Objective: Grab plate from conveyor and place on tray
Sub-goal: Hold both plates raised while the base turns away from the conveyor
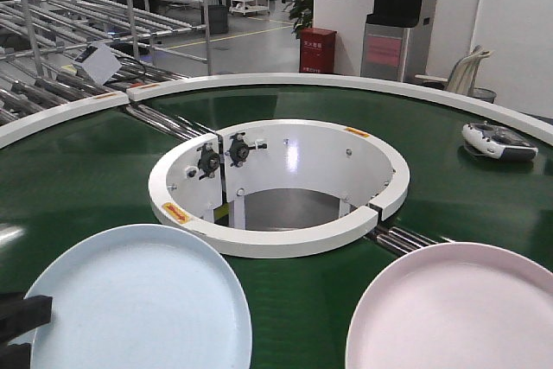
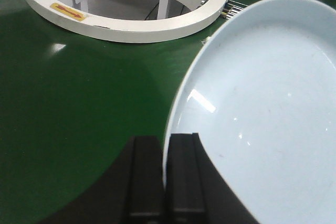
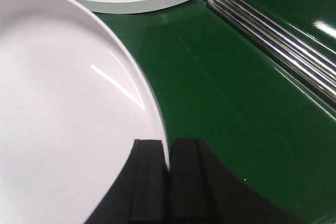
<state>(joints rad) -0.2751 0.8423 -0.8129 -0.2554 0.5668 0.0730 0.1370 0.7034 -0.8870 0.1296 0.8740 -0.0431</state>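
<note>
Front camera: set above the near edge of the conveyor (image 1: 86,170), it looks slightly down across the belt toward the hall beyond. The view is wide enough to take in the white ring (image 1: 276,235), the blue plate (image 1: 138,300) and the pink plate (image 1: 458,308).

Left wrist camera: mounted just behind the left end effector (image 2: 164,142), low and close over the belt, it faces forward along the fingers. The blue plate fills the frame to the end effector's right, with the ring ahead.

Right wrist camera: it rides likewise behind the right end effector (image 3: 167,145), with the pink plate to its left and the rollers (image 3: 283,40) ahead-right.

All three views share the ring, and each plate appears in two.
</note>
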